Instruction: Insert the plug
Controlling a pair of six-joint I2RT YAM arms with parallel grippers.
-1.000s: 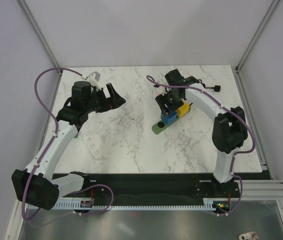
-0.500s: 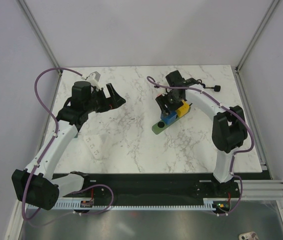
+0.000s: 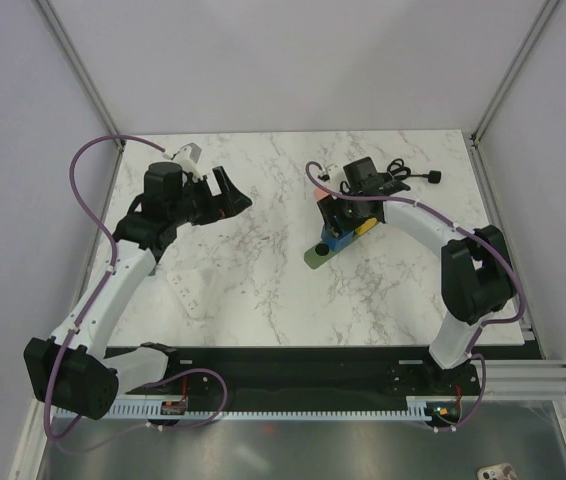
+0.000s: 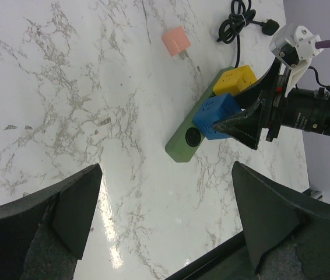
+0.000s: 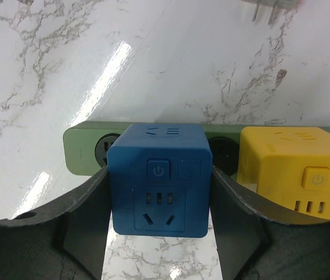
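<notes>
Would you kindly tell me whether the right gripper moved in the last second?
Yes: the right gripper swung its back end right, toward the coiled cable; its fingers grip the blue cube.

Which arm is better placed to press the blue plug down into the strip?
Right. The right gripper clasps the blue plug on both sides, atop the green strip; the left gripper hangs open, far off to the left.

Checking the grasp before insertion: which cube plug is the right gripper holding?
The blue cube, gripped by the right gripper on the green strip; the yellow cube sits beside it ungripped, the pink plug lies apart.
</notes>
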